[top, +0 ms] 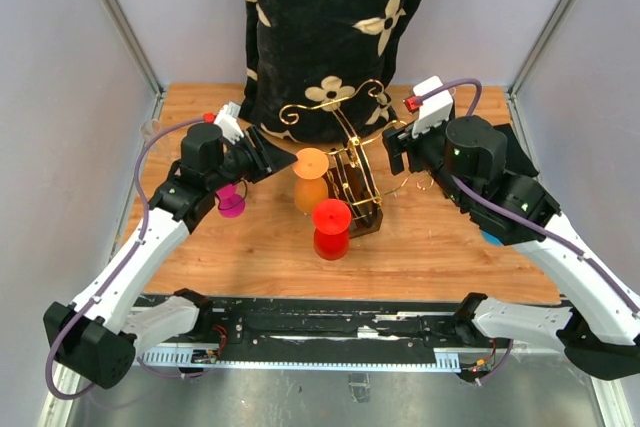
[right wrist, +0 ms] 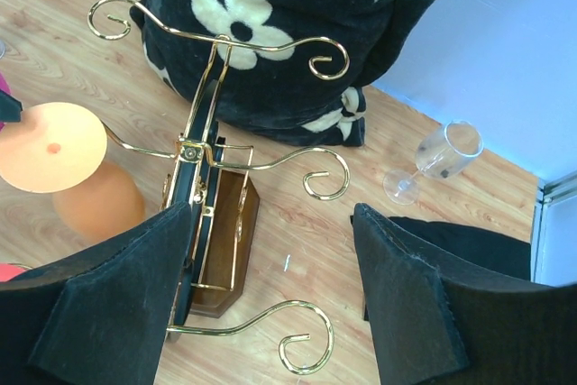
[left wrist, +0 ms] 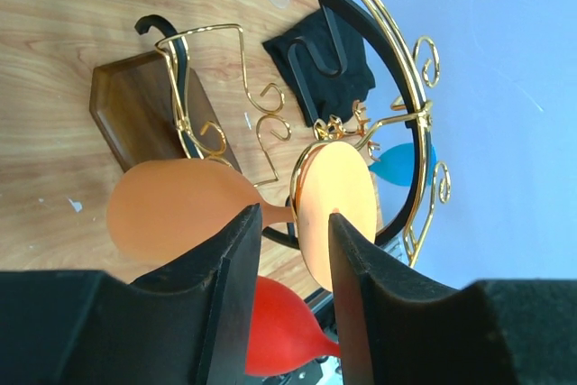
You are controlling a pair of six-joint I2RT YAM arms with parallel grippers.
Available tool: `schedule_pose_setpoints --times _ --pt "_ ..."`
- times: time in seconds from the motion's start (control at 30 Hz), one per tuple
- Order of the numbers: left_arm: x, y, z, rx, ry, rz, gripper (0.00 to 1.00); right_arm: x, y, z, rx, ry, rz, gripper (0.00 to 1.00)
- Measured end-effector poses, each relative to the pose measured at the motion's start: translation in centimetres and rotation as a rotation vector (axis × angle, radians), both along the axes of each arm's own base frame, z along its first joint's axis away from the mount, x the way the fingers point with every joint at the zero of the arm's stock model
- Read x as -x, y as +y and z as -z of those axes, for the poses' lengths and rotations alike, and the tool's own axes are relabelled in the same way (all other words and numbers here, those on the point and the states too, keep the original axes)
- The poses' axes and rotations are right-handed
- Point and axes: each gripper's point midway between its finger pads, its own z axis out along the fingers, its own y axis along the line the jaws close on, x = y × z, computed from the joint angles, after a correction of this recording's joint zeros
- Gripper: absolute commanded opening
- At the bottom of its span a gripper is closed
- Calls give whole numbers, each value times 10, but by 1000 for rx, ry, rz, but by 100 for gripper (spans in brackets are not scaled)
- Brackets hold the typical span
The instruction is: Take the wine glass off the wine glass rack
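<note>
The gold wire wine glass rack (top: 357, 179) stands mid-table on its dark brown base (right wrist: 221, 241). An orange wine glass (top: 310, 179) hangs upside down on the rack's left side, and a red wine glass (top: 331, 228) hangs nearer to me. My left gripper (top: 274, 160) is open and level with the orange glass. In the left wrist view, the gripper (left wrist: 293, 219) has its fingertips to either side of the orange glass's foot (left wrist: 338, 209), at its rim, without gripping it. My right gripper (top: 397, 150) is open and empty above the rack's right scroll arms (right wrist: 320, 173).
A pink glass (top: 231, 203) stands on the table under the left arm. A clear glass (right wrist: 435, 160) stands upright right of the rack. A blue glass (top: 490, 238) shows under the right arm. A black flowered cloth (top: 320, 37) hangs at the back. A black pad (right wrist: 464, 245) lies at the right.
</note>
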Motion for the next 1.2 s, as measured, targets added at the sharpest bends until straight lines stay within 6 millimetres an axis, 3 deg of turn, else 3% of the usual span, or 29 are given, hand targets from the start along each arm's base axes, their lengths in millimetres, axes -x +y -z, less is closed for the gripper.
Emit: schedule_pose_setpoints --times 0.3,0.43,0.57,0.87,1.2 --pt "4 -3 10 18 23 18 39 -4 -8 3 3 4 25 74" --pt "5 -7 7 43 15 32 12 -5 -11 2 -1 1 35 74" --pt "4 -9 0 69 -2 39 2 -7 -16 2 -4 -1 49 74" --pt "6 -13 -10 116 -32 58 1 -9 -18 7 1 9 51 74" --pt "-1 9 -28 86 -98 -72 1 -8 -19 10 2 13 45 74"
